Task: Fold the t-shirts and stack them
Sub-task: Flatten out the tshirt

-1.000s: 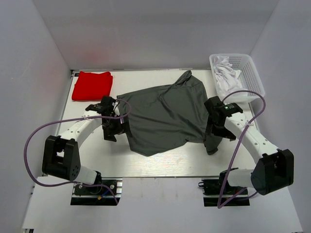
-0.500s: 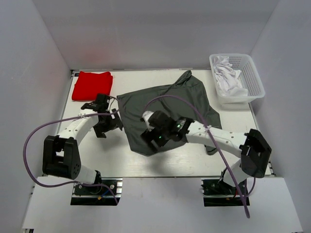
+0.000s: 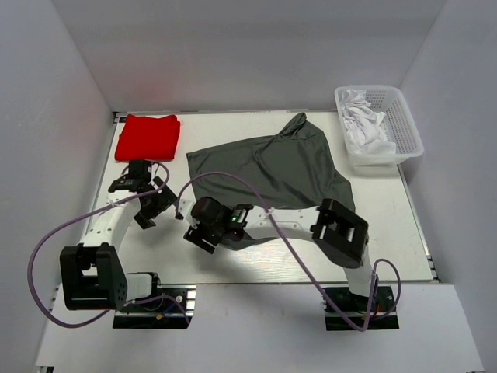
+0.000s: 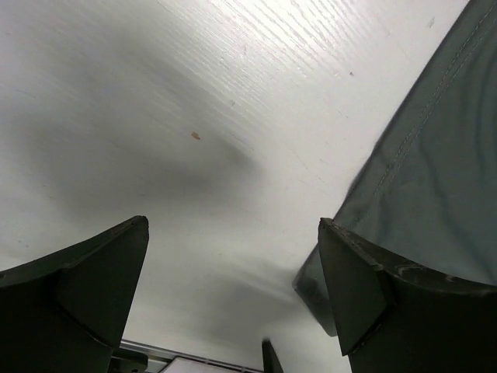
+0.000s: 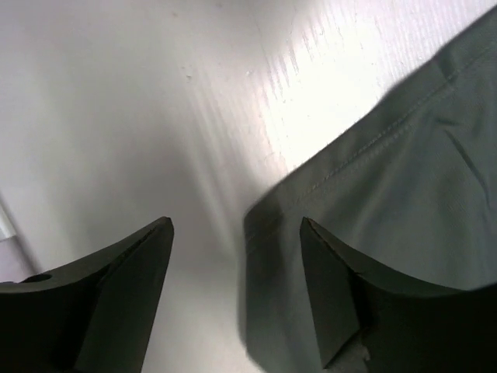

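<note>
Charcoal t-shirt [image 3: 273, 165] corner between parted right fingers [image 5: 335, 299], edge beside left fingers [image 4: 377, 307]

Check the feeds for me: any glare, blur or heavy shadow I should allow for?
Top external: even light and sharp, only soft shadows on the table; the grey t-shirt and red t-shirt read clearly. Left wrist: a broad soft shadow darkens the tabletop, but the grey hem stitching is crisp. Right wrist: glare washes out the tabletop beyond the grey shirt's corner, and the frame looks slightly smeared.
</note>
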Available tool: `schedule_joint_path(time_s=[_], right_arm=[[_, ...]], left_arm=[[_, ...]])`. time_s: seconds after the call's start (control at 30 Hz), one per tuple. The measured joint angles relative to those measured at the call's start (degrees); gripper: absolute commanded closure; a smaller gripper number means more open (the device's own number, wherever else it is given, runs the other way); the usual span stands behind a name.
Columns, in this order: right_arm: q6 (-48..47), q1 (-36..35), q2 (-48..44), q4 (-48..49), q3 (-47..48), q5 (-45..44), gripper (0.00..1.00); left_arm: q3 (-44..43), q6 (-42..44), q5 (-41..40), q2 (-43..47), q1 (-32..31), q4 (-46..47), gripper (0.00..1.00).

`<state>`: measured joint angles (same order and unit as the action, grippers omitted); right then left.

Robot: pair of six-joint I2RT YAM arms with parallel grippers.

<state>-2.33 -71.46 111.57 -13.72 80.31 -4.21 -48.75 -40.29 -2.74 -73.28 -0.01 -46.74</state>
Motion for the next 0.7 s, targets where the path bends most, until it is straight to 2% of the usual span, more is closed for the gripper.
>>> schedule_joint_path(time_s=[0.13,0.3,0.4,0.43,0.7], right_arm=[[-1.64,-0.20,4.46,1.20,0.94,-2.23,0.33],[-1.84,-0.15,5.40,1.42,0.94,-3.17,0.37],[-1.33,-0.20,5.40,1.75,0.90,-3.15,0.61],[-1.01,-0.20,5.40,1.77,0.90,-3.15,0.65],[0.70,-0.20,5.42,1.81,-0.79,-5.42,0.62]], left_arm=[[-0.39,0.37,-1.44,0.90,0.96,-1.44,0.00],[-0.81,1.16,-2.49,1.33,2.19,-2.38,0.00],[-0.83,1.70,-2.45,1.55,2.84,-2.36,0.00],[-0.83,1.81,-2.40,1.55,2.93,-2.36,0.00],[-0.83,2.73,-1.92,1.49,4.04,-2.29,0.00]])
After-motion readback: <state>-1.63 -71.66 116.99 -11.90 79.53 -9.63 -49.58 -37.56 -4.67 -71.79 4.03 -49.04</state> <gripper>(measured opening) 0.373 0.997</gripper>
